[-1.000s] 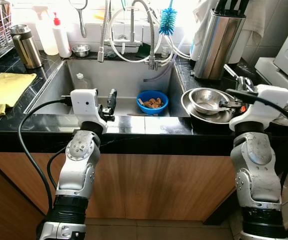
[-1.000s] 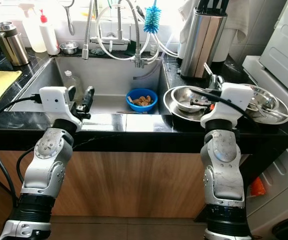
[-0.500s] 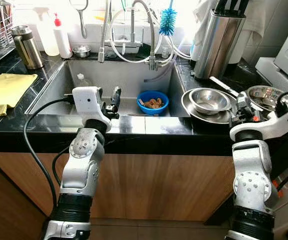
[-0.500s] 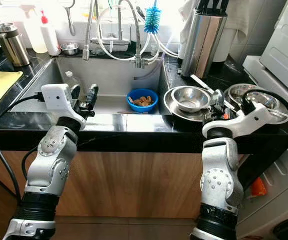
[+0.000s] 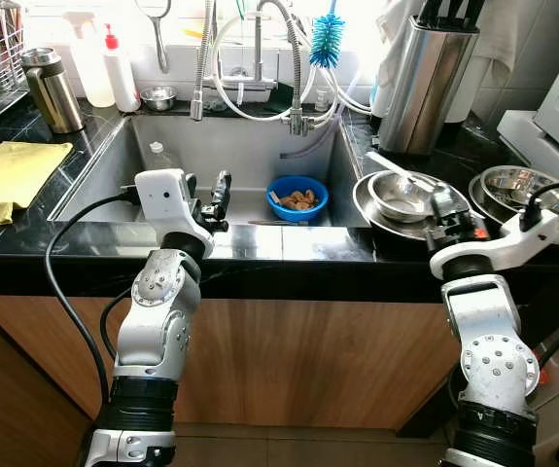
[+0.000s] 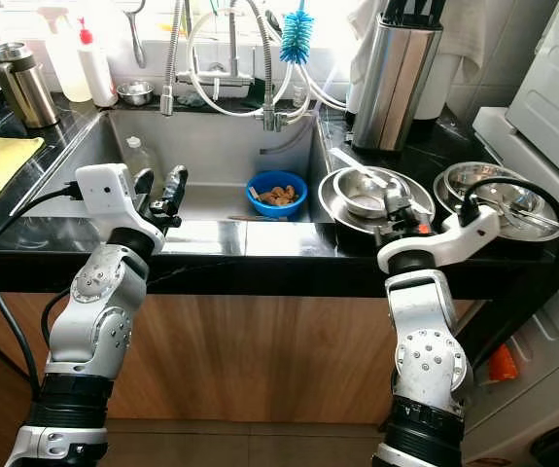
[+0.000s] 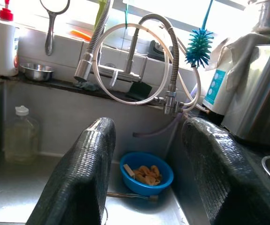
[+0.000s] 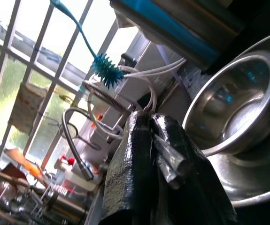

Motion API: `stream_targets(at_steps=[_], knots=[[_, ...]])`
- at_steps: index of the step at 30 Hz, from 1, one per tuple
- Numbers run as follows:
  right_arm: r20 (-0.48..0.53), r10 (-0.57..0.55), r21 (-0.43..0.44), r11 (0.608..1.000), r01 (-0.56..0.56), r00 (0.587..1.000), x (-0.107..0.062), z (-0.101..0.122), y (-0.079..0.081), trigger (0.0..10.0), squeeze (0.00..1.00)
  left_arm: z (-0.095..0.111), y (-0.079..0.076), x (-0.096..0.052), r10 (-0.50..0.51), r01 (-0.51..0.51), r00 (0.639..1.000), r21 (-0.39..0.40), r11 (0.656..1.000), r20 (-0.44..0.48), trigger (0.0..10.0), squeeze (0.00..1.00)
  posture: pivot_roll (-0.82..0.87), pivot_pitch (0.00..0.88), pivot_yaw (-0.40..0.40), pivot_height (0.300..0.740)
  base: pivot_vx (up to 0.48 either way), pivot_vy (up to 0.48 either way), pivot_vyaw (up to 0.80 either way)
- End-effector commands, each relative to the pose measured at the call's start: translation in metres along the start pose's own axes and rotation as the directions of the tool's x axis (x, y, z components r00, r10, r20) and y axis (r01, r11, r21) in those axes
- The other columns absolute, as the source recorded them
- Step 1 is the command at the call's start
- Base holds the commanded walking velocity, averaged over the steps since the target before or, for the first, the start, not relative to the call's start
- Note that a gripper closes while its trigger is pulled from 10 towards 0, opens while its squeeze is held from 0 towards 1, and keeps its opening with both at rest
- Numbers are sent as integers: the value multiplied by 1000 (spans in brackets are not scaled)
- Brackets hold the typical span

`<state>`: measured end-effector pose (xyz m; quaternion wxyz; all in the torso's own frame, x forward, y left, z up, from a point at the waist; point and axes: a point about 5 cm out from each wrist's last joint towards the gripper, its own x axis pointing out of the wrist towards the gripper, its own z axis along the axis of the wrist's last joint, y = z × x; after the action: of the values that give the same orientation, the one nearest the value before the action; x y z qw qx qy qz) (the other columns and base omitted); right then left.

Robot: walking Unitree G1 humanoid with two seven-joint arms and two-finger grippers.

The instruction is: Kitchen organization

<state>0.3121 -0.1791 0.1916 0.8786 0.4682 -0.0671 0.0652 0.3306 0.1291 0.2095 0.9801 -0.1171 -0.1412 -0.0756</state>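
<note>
The black stone tabletop point(image 5: 26, 229) ran either side of a steel sink point(image 5: 250, 156). Inside the sink sat a blue bowl point(image 5: 296, 197) of food scraps. The left gripper point(image 5: 208, 197) hung over the sink's front edge, its jaws apart and empty. The right gripper point(image 5: 442, 210) sat beside the stacked steel bowls point(image 5: 396, 199), jaws clamped on a slim metal utensil point(image 8: 168, 157) whose end reached over the top bowl. No label was legible, not even on the white soap bottle point(image 5: 119, 70).
</note>
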Motion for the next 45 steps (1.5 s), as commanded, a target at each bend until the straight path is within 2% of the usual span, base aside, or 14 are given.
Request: stream_targets(at_steps=[1, 9, 12, 18, 22, 23, 24, 26, 27, 30, 33, 35, 37, 45], knots=[[-30, 61, -37, 997, -62, 998, 3, 2, 11, 10000, 0, 8, -5, 3, -16, 16, 1000, -7, 1000, 21, 10000, 0, -54, 39, -32, 740, 0, 0, 0], [-155, 160, -5, 987, -163, 975, -1, -2, 22, 10000, 0, 8, -5, 3, -10, 10, 1000, -23, 1000, 20, 10000, 0, -54, 39, -36, 740, 0, 0, 0], [-195, 260, 88, 965, -247, 946, -9, -9, 25, 10000, 0, 11, -10, 5, -49, 51, 999, -82, 995, 23, 10000, 0, -48, 31, -42, 740, 0, 0, 0], [-183, 305, 140, 949, -283, 934, -15, -10, 21, 10000, 0, 11, -9, 5, -27, 28, 1000, -191, 981, 8, 10000, 0, -47, 22, -45, 740, 0, 0, 0], [-159, 327, 188, 936, -297, 932, -19, -9, 17, 10000, 0, 11, -5, 8, -10, 5, 1000, -383, 924, -10, 10000, 0, -45, 16, -46, 740, 0, 0, 0], [-160, 330, 194, 935, -298, 930, -21, -11, 15, 10000, 0, 11, -4, 8, -8, 0, 1000, -483, 875, -16, 10000, 0, -44, 12, -45, 740, 0, 0, 0], [-158, 334, 201, 932, -301, 929, -22, -12, 14, 10000, 0, 10, -3, 9, -9, -4, 1000, -508, 861, -23, 10000, 0, -43, 13, -46, 740, 0, 0, 0], [-157, 337, 206, 931, -303, 928, -25, -16, 12, 10000, 0, 9, -3, 9, -26, 7, 999, -490, 871, -31, 10000, 0, -41, 13, -46, 740, 0, 0, 0], [-152, 353, 223, 922, -315, 923, -26, -17, 13, 10000, 0, 8, -6, 8, -59, 37, 998, -436, 899, -37, 10000, 0, -39, 18, -47, 740, 0, 0, 0], [-150, 402, 280, 894, -351, 903, -29, -23, 18, 10000, 0, 8, -17, 6, -105, 71, 994, -482, 873, -43, 10000, 0, -39, 18, -47, 740, 0, 0, 0], [-226, 370, 235, 919, -318, 901, -30, -34, 16, 10000, 0, 6, -23, 4, -158, 114, 986, -478, 871, -53, 10000, 0, -36, 24, -49, 740, 0, 0, 0], [-254, 436, 245, 892, -379, 863, -35, -39, 24, 10000, 0, 5, -26, 3, -183, 128, 981, -489, 863, -65, 10000, 0, -35, 30, -48, 740, 0, 0, 0], [-249, 467, 266, 875, -403, 849, -37, -39, 28, 10000, 0, 5, -27, 3, -184, 127, 981, -493, 861, -69, 10000, 0, -35, 30, -48, 740, 0, 0, 0], [-253, 466, 255, 877, -406, 848, -37, -39, 27, 10000, 0, 6, -29, 3, -208, 151, 976, -489, 859, -63, 10000, 0, -36, 35, -49, 740, 0, 0, 0]])
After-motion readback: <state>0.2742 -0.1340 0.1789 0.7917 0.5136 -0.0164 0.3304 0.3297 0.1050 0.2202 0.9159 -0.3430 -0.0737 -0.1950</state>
